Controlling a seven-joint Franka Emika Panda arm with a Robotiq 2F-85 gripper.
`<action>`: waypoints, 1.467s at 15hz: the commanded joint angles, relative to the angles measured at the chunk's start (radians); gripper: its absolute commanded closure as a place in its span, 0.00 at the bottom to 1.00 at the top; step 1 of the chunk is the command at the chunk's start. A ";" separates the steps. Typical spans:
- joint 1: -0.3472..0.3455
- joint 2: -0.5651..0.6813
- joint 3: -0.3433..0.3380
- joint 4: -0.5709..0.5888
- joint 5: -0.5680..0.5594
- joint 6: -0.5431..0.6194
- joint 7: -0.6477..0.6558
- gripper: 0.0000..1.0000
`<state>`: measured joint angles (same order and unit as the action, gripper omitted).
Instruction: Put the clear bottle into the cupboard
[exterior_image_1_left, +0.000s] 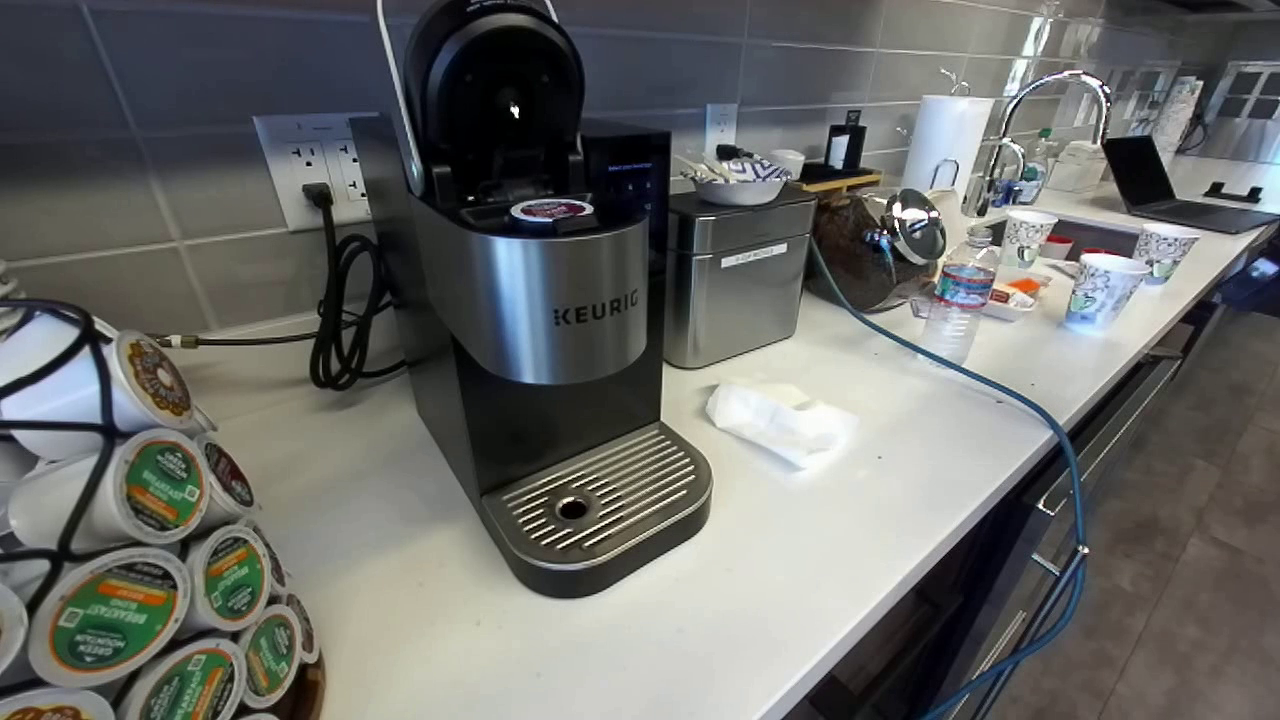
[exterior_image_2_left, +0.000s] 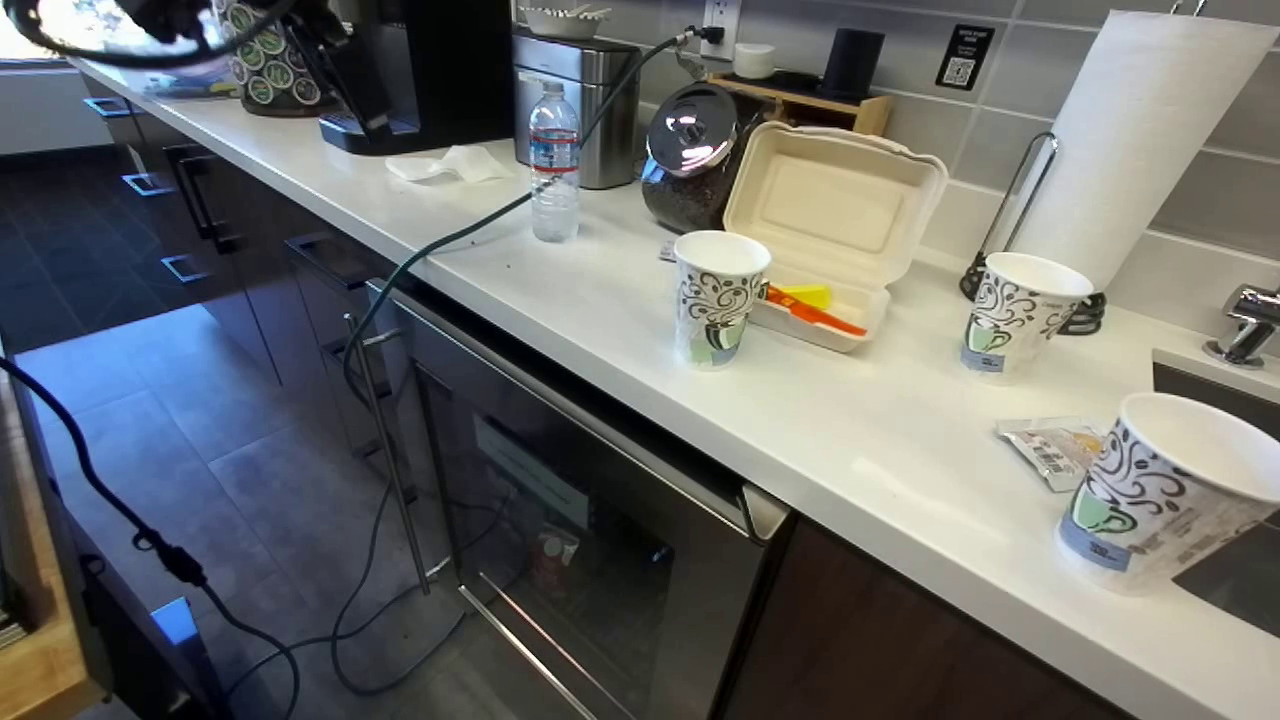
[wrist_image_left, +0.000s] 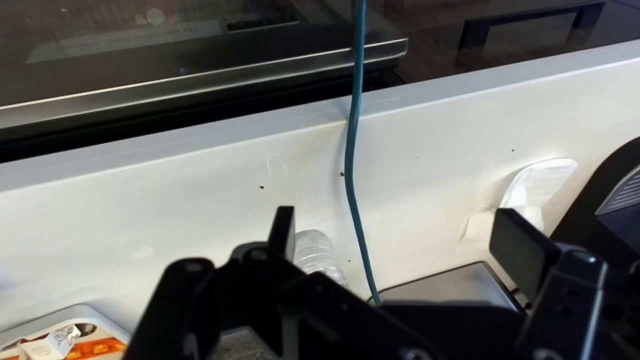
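A: Clear bottle (exterior_image_2_left: 555, 150) for you: upright on the white tabletop (exterior_image_2_left: 610, 280). Thin ribbed plastic, sloped shoulder, pale cap, red-and-blue label band.

B: Around it you have hard things: an upright metal box (exterior_image_1_left: 735, 295), brushed face; a rounded dark jar (exterior_image_2_left: 680, 200), tilted, mirror-bright lid. Softer: a matte clamshell box (exterior_image_2_left: 830, 215), lid raised; a tapered paper cup (exterior_image_2_left: 715, 310), scroll print; crumpled paper (exterior_image_1_left: 780, 425), loose white folds.

A: Your end effector (wrist_image_left: 395, 225): fingers spread wide apart. In the wrist view the bottle's ribs show just beside the left-hand finger (wrist_image_left: 281, 227), the rest mostly covered. Contact there, you cannot tell.

B: Edges, and your room?

A: Front edge straight. Smooth white surface between it and the bottle, so you have room that side. A blue-green cable (wrist_image_left: 355, 150) crosses the surface close by the bottle; touching or not, you cannot tell. It hangs over the edge near a glass-fronted appliance (exterior_image_2_left: 610, 600).

B: Toward the paper cup, more open surface for you. Toward the crumpled paper, the same, cable lying between. Wall side is tighter: metal box and jar near your bottle.
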<state>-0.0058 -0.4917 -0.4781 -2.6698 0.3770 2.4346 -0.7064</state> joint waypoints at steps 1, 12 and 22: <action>0.107 -0.050 -0.069 -0.171 0.225 0.283 -0.225 0.00; 0.647 -0.030 -0.297 -0.083 0.710 0.661 -0.668 0.00; 1.172 -0.448 -0.781 0.145 0.769 0.820 -1.136 0.00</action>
<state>1.0021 -0.7414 -1.1256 -2.5865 1.1376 3.1631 -1.6672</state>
